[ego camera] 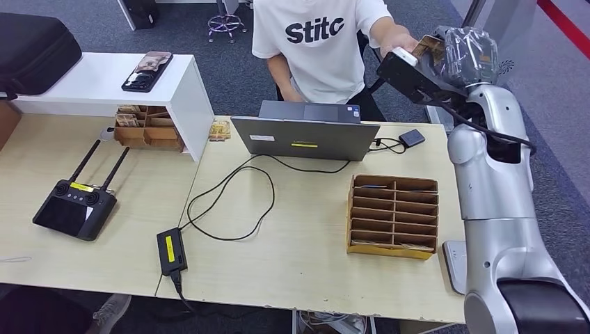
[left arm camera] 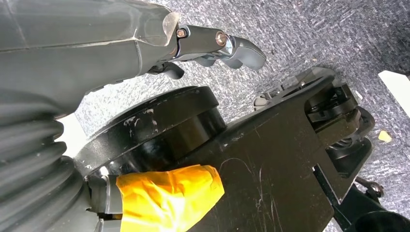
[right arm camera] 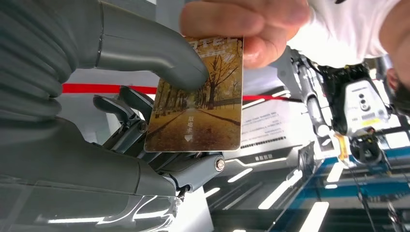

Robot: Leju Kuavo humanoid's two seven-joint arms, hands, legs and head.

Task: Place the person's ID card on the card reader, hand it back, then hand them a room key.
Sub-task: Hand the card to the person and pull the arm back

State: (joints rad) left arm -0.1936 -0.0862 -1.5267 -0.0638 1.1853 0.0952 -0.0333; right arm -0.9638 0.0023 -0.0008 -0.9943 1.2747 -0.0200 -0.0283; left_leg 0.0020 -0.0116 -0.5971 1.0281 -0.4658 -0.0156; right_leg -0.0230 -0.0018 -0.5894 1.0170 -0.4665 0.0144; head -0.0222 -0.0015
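Card [right arm camera: 196,96], printed with an autumn avenue, is up at the raised right hand [right arm camera: 145,96], pinched between the grey thumb and the darker fingers behind it. The person's hand [right arm camera: 241,29] grips its far edge at the same time, so both have hold of it. From the head view this meeting happens above the table's [ego camera: 292,236] far right corner, beyond the laptop [ego camera: 306,136].

It looks thin, stiff, light and glossy, so probably slippery; a flat pinch across both faces near one short edge should serve, leaving the other end free for the person.

Whether this is the ID card or the room key I cannot tell; its small print is unreadable. The fingers behind it are mostly covered. A small black box [ego camera: 412,137] may be the reader.

The left hand [left arm camera: 212,46] hangs low over the carpet, fingers curled, nothing in them.
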